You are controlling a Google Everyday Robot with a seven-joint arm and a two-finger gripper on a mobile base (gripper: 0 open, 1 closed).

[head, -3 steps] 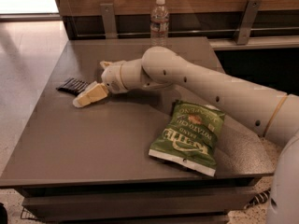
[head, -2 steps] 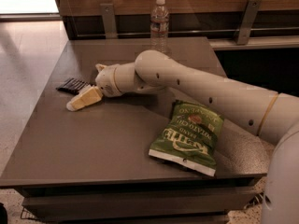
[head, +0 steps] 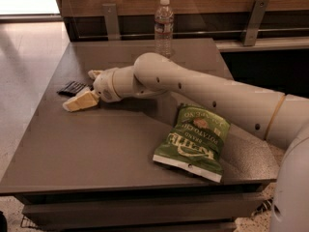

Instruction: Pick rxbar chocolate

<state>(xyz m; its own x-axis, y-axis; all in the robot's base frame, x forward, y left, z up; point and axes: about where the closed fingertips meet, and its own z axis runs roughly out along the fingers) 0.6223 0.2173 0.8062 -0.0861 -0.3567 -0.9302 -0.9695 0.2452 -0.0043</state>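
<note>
The rxbar chocolate (head: 71, 87) is a small flat black bar with pale stripes, lying near the left edge of the dark table (head: 106, 144). My gripper (head: 80, 90) is at the bar, low over the table. It is open. One cream finger (head: 79, 101) lies just in front of the bar and the other finger (head: 94, 74) shows behind it. The bar's right end sits between the fingers and is partly hidden by the wrist. My arm reaches in from the right across the table.
A large green chip bag (head: 194, 141) lies near the table's front right, under my forearm. A clear water bottle (head: 163, 27) stands at the back edge. A wooden wall with metal brackets runs behind.
My gripper has moved left, closer to the black bar, and its fingers now flank the bar's right end. The chip bag and bottle have not moved.
</note>
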